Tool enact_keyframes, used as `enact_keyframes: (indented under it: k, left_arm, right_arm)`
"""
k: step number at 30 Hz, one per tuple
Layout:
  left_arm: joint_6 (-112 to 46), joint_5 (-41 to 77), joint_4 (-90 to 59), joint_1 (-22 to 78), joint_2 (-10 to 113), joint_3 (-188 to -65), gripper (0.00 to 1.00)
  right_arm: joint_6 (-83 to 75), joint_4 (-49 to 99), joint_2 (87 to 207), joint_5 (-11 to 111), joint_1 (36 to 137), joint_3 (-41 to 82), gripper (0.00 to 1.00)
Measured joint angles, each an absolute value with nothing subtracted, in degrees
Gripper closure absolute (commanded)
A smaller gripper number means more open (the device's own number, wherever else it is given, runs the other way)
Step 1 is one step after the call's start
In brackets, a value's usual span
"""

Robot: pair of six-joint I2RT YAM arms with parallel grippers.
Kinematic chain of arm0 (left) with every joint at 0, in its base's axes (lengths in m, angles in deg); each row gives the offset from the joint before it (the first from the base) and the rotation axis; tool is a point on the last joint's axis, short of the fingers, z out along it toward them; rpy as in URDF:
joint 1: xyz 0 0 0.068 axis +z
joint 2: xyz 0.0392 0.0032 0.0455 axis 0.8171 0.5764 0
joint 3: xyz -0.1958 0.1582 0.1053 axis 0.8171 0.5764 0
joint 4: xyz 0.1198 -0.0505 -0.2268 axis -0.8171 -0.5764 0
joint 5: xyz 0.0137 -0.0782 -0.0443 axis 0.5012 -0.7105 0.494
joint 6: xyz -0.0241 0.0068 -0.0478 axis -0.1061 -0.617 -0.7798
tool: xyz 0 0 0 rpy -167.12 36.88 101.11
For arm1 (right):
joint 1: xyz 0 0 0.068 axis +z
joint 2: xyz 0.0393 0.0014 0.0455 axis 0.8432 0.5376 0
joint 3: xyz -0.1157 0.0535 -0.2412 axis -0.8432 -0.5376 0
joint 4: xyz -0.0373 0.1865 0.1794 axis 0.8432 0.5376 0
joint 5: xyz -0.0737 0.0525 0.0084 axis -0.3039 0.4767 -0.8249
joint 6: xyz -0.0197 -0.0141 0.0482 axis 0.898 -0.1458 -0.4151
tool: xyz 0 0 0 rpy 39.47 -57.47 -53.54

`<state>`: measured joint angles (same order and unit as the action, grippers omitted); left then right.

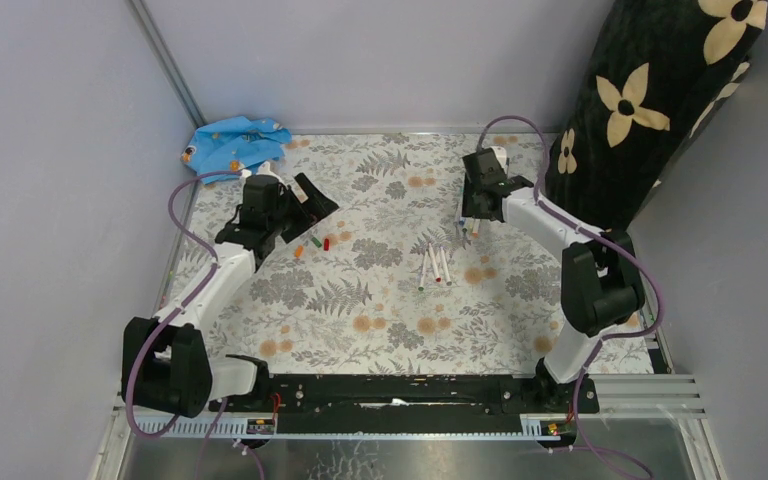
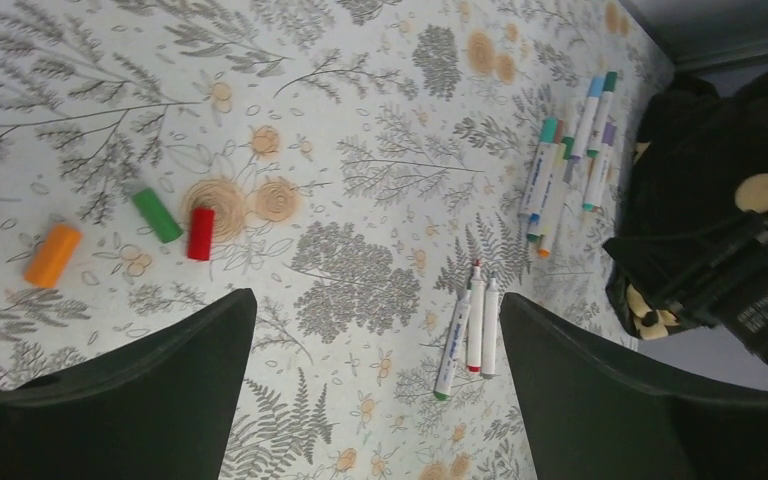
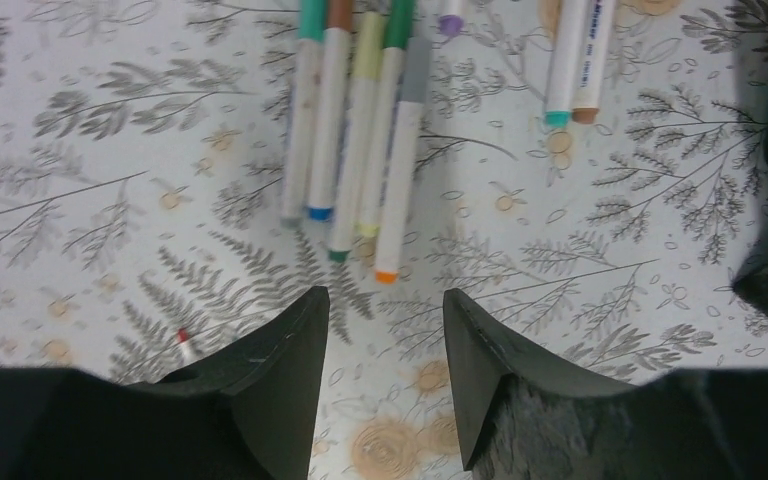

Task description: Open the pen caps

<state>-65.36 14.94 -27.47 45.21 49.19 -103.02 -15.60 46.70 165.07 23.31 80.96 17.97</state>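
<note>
Three loose pen caps lie in a row on the floral cloth: orange [image 2: 52,254], green [image 2: 157,215] and red [image 2: 200,233]; the top view shows them at the mid-left, the red one [image 1: 326,243] among them. My left gripper [image 2: 372,300] hovers just above and behind them, wide open and empty. Three uncapped pens [image 2: 470,330] lie side by side mid-table [image 1: 432,265]. Several capped pens [image 3: 350,150] lie in a bunch under my right gripper [image 3: 385,295], which is open with nothing between its fingers. Two more pens [image 3: 575,60] lie to the right of that bunch.
A crumpled blue cloth [image 1: 232,143] sits in the back left corner. A black cushion with cream flowers [image 1: 650,100] leans at the back right, close to the right arm [image 1: 545,220]. Grey walls enclose the table on three sides.
</note>
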Motion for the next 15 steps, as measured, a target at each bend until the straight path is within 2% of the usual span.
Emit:
enact_keyframes:
  k: [6, 15]
  left_arm:
    - [-65.43, 13.35, -25.89, 44.54, 49.78, -104.11, 0.01]
    - [-65.71, 13.08, -24.71, 44.21, 51.53, -104.13, 0.01]
  right_arm:
    - [-14.81, 46.03, 168.92, 25.38, 76.39, 17.97, 0.48]
    - [-14.44, 44.91, 175.1, 28.97, 75.39, 18.39, 0.5]
